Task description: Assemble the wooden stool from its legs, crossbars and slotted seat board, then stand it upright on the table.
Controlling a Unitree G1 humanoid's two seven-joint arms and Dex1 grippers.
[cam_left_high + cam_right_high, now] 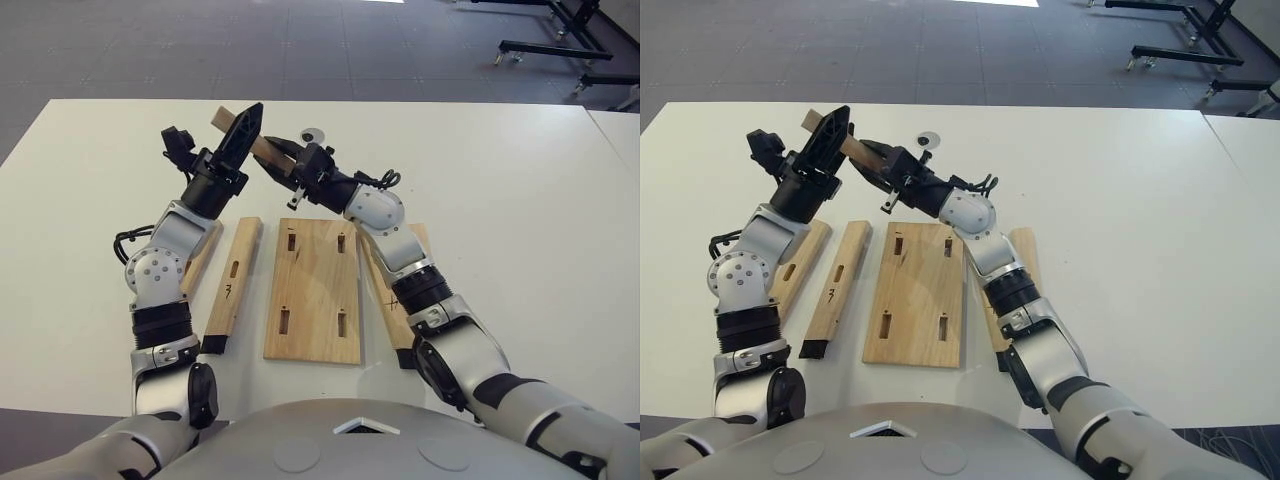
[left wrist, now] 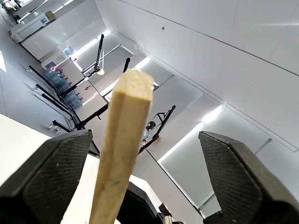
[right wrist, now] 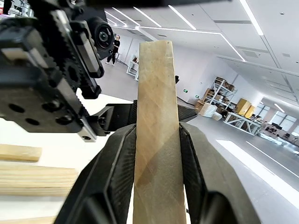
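A short wooden crossbar (image 1: pixel 264 149) is held in the air over the far middle of the white table (image 1: pixel 520 220). My right gripper (image 1: pixel 285 162) is shut on its near end (image 3: pixel 156 116). My left gripper (image 1: pixel 243 133) is open around the far part, its fingers (image 2: pixel 51 182) standing wide apart on either side of the crossbar (image 2: pixel 124 140). The slotted seat board (image 1: pixel 315 300) lies flat below, with several slots. One leg (image 1: pixel 232 285) lies left of it, another leg (image 1: pixel 800 265) partly under my left arm, and a leg (image 1: pixel 395 310) partly under my right arm.
A small round pale object (image 1: pixel 310 132) lies on the table beyond the grippers. Bare table stretches to the right and far left. A second table's corner (image 1: pixel 622 125) stands at the right, and black metal frames (image 1: pixel 560 45) stand on the floor behind.
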